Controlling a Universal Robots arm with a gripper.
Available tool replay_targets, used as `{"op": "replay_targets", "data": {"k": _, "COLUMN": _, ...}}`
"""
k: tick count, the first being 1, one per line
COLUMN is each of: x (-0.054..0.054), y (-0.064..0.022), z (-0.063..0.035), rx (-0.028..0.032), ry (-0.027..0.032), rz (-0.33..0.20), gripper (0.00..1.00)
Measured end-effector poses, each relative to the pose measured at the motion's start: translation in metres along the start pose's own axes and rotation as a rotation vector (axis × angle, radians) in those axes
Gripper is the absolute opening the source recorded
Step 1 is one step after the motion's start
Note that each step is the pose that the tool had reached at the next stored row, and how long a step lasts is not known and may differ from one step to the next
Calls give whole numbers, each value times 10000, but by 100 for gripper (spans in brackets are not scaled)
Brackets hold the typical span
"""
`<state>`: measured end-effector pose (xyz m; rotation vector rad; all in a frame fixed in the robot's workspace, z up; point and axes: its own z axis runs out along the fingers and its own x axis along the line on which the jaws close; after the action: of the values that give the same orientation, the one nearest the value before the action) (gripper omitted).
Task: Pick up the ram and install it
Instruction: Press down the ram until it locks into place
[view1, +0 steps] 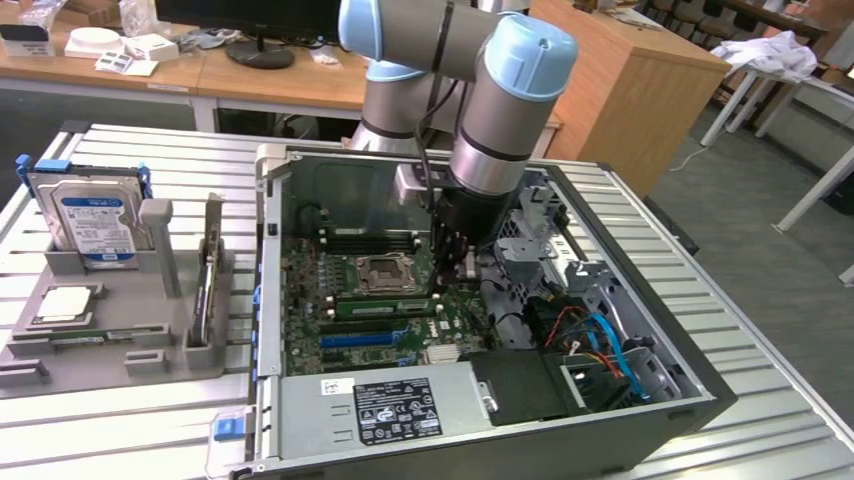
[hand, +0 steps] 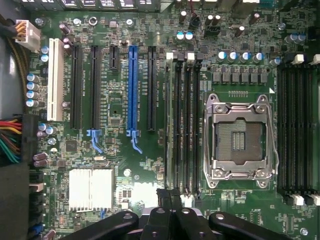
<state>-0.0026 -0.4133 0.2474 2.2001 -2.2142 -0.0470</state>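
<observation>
Case (view1: 694, 395): lies open on its side, with the board facing up.
Arm (view1: 514, 110): reaches straight down into the case.
Board (hand: 150, 165): flat under the tool, with the socket (hand: 239, 141) empty.
Ram (hand: 170, 125): stands on edge in the slot bank beside the socket, in the slot farthest from it.
Gripper (hand: 170, 194): clenched, tips meeting over one end of the ram; I cannot tell if it is pinching or pressing.
Care: likely best to push straight down, keep the stick upright and seat both ends evenly.
</observation>
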Motion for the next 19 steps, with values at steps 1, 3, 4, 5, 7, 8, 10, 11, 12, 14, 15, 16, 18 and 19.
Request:
{"op": "replay_targets", "data": {"k": 1, "x": -12, "y": 0, "z": 1, "rx": 0, "ry": -1, "rz": 0, "gripper": 11}}
{"op": "replay_targets", "data": {"k": 3, "x": -29, "y": 0, "z": 2, "rx": 0, "ry": 0, "rz": 0, "gripper": 11}}
{"op": "replay_targets", "data": {"k": 4, "x": -34, "y": -1, "z": 2, "rx": 0, "ry": 1, "rz": -1, "gripper": 11}}
{"op": "replay_targets", "data": {"k": 5, "x": -35, "y": -1, "z": 2, "rx": 0, "ry": 0, "rz": -2, "gripper": 11}}
{"op": "replay_targets", "data": {"k": 7, "x": -35, "y": 0, "z": 3, "rx": -1, "ry": 0, "rz": -1, "gripper": 11}}
{"op": "replay_targets", "data": {"k": 8, "x": -35, "y": 0, "z": 3, "rx": 0, "ry": 0, "rz": 0, "gripper": 11}}
{"op": "replay_targets", "data": {"k": 10, "x": -35, "y": 0, "z": 3, "rx": 0, "ry": 0, "rz": -1, "gripper": 11}}
{"op": "replay_targets", "data": {"k": 11, "x": -35, "y": 0, "z": 5, "rx": 0, "ry": 1, "rz": -1, "gripper": 11}}
{"op": "replay_targets", "data": {"k": 12, "x": -36, "y": 0, "z": 9, "rx": 1, "ry": -2, "rz": 0, "gripper": 11}}
{"op": "replay_targets", "data": {"k": 14, "x": -35, "y": -1, "z": 20, "rx": 0, "ry": 0, "rz": 0, "gripper": 11}}
{"op": "replay_targets", "data": {"k": 15, "x": -35, "y": -1, "z": 26, "rx": 0, "ry": -1, "rz": 0, "gripper": 11}}
{"op": "replay_targets", "data": {"k": 16, "x": -35, "y": -1, "z": 31, "rx": 0, "ry": 0, "rz": -1, "gripper": 11}}
{"op": "replay_targets", "data": {"k": 18, "x": -35, "y": -1, "z": 34, "rx": -1, "ry": 3, "rz": 0, "gripper": 11}}
{"op": "replay_targets", "data": {"k": 19, "x": -34, "y": -1, "z": 34, "rx": -1, "ry": 3, "rz": 0, "gripper": 11}}
